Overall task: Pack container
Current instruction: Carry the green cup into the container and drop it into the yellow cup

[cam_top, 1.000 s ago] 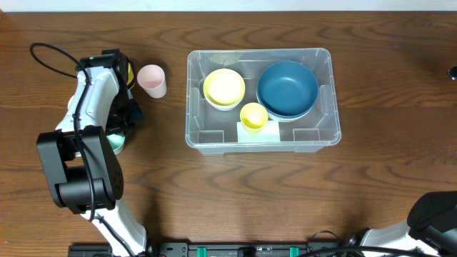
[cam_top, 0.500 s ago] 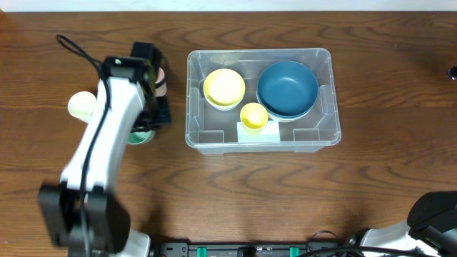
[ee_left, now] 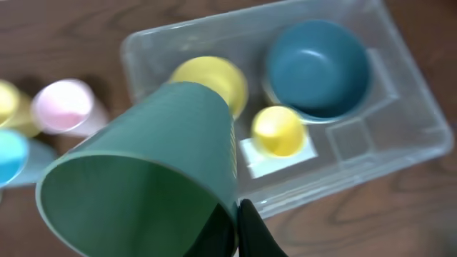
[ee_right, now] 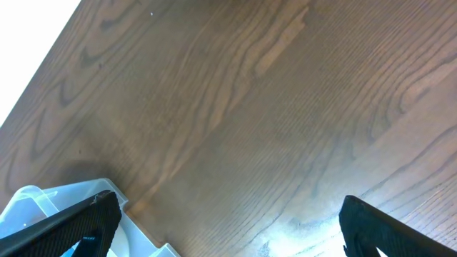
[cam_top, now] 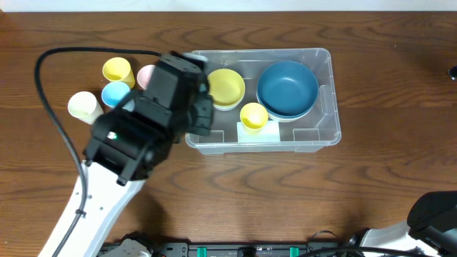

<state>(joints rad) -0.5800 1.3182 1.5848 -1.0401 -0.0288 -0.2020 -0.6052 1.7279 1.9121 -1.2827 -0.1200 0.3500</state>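
The clear rectangular container [cam_top: 320, 135] sits mid-table and holds a blue bowl [cam_top: 287, 88], a yellow bowl [cam_top: 226, 87] and a small yellow cup [cam_top: 253, 116]. It also shows in the left wrist view [ee_left: 400, 135]. My left gripper [ee_left: 237, 228] is shut on the rim of a green cup [ee_left: 150, 171], held tilted above the container's left edge. In the overhead view the left arm [cam_top: 153, 118] hides the cup. My right gripper [ee_right: 225, 221] is open and empty above bare wood at the table's right side; a corner of the container [ee_right: 43, 203] shows at its lower left.
Loose cups stand left of the container: a yellow one [cam_top: 117, 70], a light blue one [cam_top: 114, 93], a cream one [cam_top: 84, 106] and a pink one [cam_top: 146, 75], partly behind the left arm. A black cable [cam_top: 50, 107] loops over the left side.
My left arm has lifted the green cup from beside the cups on the left and swung right to the container's left edge, uncovering the yellow, blue and cream cups.
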